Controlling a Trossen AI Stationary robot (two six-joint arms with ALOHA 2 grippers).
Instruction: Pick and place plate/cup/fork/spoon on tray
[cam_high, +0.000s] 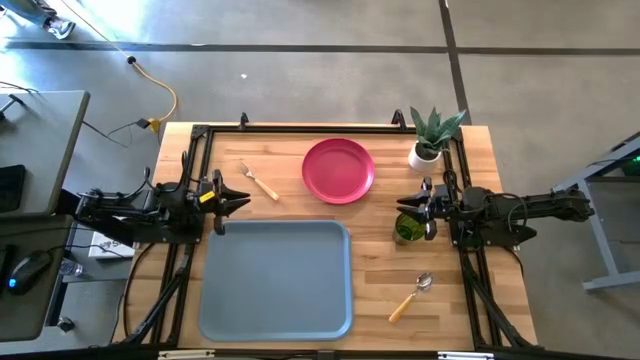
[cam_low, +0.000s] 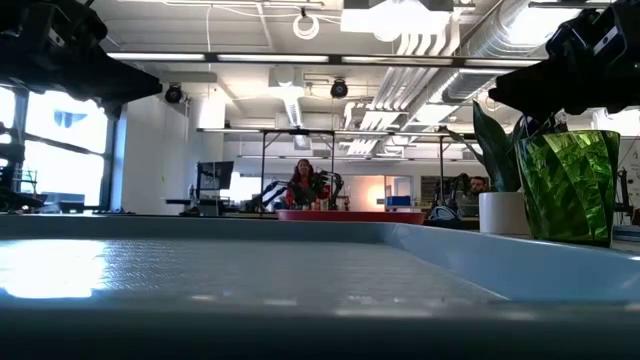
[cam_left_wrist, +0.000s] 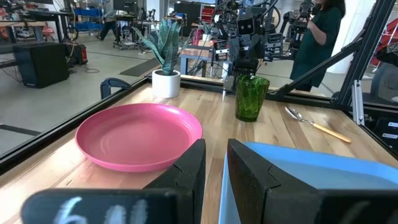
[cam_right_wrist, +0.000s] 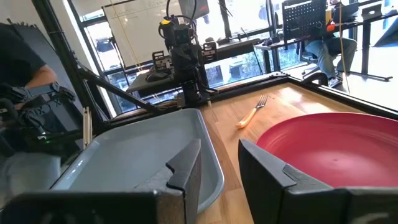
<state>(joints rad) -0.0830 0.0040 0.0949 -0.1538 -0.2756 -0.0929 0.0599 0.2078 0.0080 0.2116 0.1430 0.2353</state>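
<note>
While the right claw (cam_high: 410, 211) hangs slightly open and empty, the cup (cam_high: 408, 228) stands just beside it.

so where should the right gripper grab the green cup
Take the cup by its rim from straight above, one finger inside and one outside. It stands upright with its mouth open, just below the right gripper. The plant pot stands well clear.

The table (cam_high: 480, 290) is pale wood planking with visible grain. On it, the tray (cam_high: 275, 280) looks matt grey-blue plastic, finely textured; the plate (cam_left_wrist: 134, 134) smooth pink plastic; the cup (cam_left_wrist: 250, 98) glossy, translucent green; the spoon (cam_left_wrist: 295, 112) has a shiny metal bowl.
</note>
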